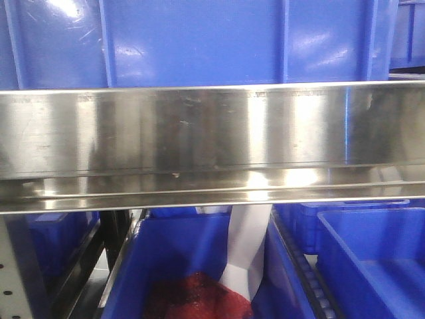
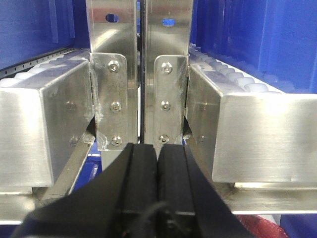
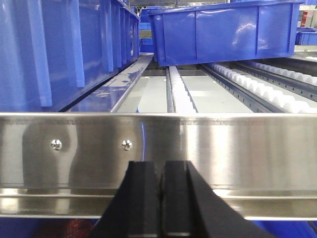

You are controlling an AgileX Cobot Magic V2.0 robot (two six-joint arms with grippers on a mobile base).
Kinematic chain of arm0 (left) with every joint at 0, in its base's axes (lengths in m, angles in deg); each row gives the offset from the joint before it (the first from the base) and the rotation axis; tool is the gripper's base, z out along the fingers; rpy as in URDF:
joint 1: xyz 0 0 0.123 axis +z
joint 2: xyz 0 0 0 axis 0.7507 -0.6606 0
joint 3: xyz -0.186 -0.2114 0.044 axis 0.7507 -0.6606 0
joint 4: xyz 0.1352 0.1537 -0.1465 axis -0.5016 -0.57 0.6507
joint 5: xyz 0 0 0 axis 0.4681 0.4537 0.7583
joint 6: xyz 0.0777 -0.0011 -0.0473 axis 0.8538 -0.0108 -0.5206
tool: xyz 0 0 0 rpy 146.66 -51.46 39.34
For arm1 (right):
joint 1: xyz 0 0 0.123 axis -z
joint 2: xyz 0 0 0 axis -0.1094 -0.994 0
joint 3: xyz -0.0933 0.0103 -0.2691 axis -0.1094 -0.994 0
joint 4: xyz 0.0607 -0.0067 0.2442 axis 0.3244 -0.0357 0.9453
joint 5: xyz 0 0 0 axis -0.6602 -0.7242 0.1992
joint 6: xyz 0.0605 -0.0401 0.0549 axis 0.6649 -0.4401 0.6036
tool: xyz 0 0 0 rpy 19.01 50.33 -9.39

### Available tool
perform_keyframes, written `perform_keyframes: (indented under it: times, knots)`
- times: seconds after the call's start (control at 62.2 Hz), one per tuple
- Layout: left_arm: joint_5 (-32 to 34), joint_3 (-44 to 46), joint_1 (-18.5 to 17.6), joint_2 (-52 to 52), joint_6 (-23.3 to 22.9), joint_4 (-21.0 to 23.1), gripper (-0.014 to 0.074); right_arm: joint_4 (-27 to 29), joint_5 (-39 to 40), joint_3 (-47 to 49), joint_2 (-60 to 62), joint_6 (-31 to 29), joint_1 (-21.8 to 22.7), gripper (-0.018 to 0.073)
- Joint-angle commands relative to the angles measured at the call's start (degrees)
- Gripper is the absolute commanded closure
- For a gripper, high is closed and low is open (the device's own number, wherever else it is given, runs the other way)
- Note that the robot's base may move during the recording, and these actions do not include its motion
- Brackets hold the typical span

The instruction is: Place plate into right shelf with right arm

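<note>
Right gripper (image 3: pixel 160 198) clenched empty near the steel front rail (image 3: pixel 237 148) of right shelf, blue bins (image 3: pixel 228 32) far behind, left gripper (image 2: pixel 157 183) clenched empty too.

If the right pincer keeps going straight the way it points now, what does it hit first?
Most likely the shelf's shiny steel front rail: the shut right pincer points squarely at it in the right wrist view, with nothing between. The gap is unclear. No plate is visible.
</note>
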Motion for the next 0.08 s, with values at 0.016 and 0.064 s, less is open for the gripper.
perform_keyframes:
  times: [0.016, 0.064]
  knots:
    - [4.93, -0.57, 0.04, 0.36, -0.19, 0.33, 0.0643, -0.67, 5.28, 0.49, 0.69, 0.05, 0.33, 0.0489]
    - [4.93, -0.57, 0.04, 0.36, -0.19, 0.33, 0.0643, -0.67, 5.28, 0.49, 0.69, 0.05, 0.33, 0.0489]
